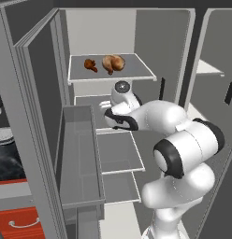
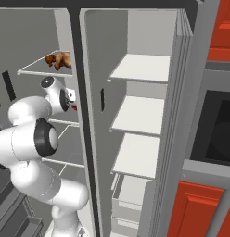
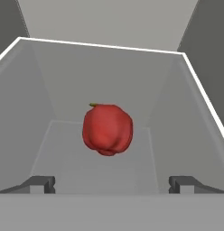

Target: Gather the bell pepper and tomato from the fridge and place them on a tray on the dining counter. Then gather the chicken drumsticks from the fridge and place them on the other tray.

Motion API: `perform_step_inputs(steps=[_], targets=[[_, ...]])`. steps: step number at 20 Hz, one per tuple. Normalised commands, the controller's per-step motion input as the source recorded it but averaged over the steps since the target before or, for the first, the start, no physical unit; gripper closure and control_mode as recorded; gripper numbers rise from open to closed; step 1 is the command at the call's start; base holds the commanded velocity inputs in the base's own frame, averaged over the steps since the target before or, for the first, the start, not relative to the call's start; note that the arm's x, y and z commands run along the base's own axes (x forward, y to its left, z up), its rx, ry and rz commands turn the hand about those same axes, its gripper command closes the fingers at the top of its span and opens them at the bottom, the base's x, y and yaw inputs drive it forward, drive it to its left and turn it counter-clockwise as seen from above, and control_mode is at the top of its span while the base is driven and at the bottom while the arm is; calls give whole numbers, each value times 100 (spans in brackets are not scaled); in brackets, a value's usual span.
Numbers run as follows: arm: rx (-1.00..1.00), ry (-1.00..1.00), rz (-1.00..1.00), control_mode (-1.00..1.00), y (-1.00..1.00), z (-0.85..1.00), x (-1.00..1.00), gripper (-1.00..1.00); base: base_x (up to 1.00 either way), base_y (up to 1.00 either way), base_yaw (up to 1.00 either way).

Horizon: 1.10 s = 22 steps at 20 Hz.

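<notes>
A tall grey fridge [image 1: 38, 116] stands with both doors swung wide, its pale inner shelves bare apart from a few items. The white robot arm reaches into the left compartment, below an upper shelf [image 1: 136, 70] that carries two chicken drumsticks [image 1: 103, 64], one small and dark red-brown, one larger and pale tan, lying side by side and just apart. From the right base view the same drumsticks [image 2: 58, 59] sit above the arm's wrist, and a dark vertical divider [image 2: 84, 139] splits the fridge into two halves; the right half holds three bare white shelves. Red cabinets [image 2: 200, 208] flank the fridge on the right, and a red drawer [image 1: 19, 224] shows low at the left.

In the hand view a red bell pepper [image 3: 107, 129] sits on a fridge shelf, rounded and lumpy, with a small yellow-green stem at its upper left. It lies ahead of the end effector [image 3: 112, 184], centred between the fingertips [image 3: 41, 184] and not touching them. The end effector is spread wide and holds nothing.

Grey walls close in on both sides of the pepper, with a white-edged rim behind it; open shelf surrounds the pepper on all sides.
</notes>
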Motion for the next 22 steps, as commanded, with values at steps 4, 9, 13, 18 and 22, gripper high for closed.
perform_step_inputs(steps=[4,9,13,18,22], targets=[[-1,1,0,-100,14,-10,35,-100,0,0,0],[-2,1,0,-100,13,-13,35,-100,0,0,0],[-2,2,0,-100,1,-18,23,-100,0,0,0],[-2,0,0,-100,0,-18,1,-100,0,0,0],[-2,0,0,-100,0,-8,11,-100,0,0,0]])
